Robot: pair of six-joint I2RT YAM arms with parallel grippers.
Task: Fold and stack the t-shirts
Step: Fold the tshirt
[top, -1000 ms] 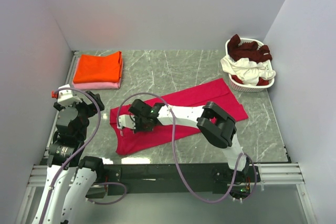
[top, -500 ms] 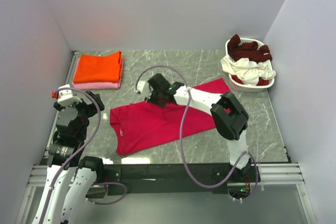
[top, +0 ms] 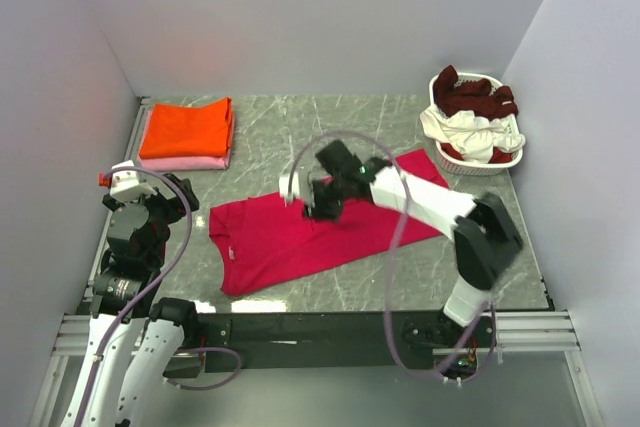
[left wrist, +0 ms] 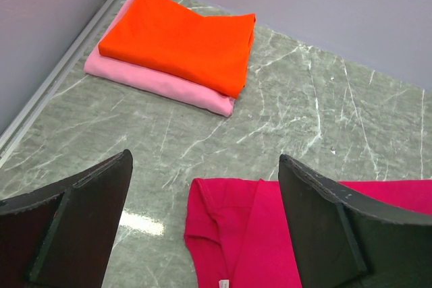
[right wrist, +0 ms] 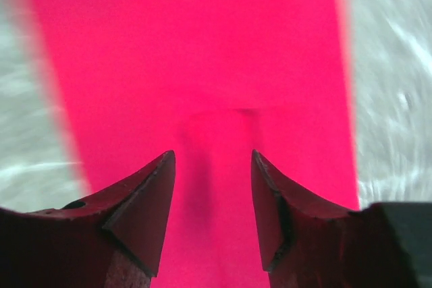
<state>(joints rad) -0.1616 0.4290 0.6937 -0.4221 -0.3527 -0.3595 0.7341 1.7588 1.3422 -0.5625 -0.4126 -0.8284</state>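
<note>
Cannot see upper middle of crimson-pink t-shirt [top: 270,242] from above, covered by right gripper [top: 318,209]. Cut off at bottom edge in left wrist view; blurred along cloth edges in right wrist view.

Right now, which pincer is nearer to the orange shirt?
Left. The left pincer hangs in front of the orange shirt, apart from it; the right pincer is farther off, over the crimson-pink shirt.
</note>
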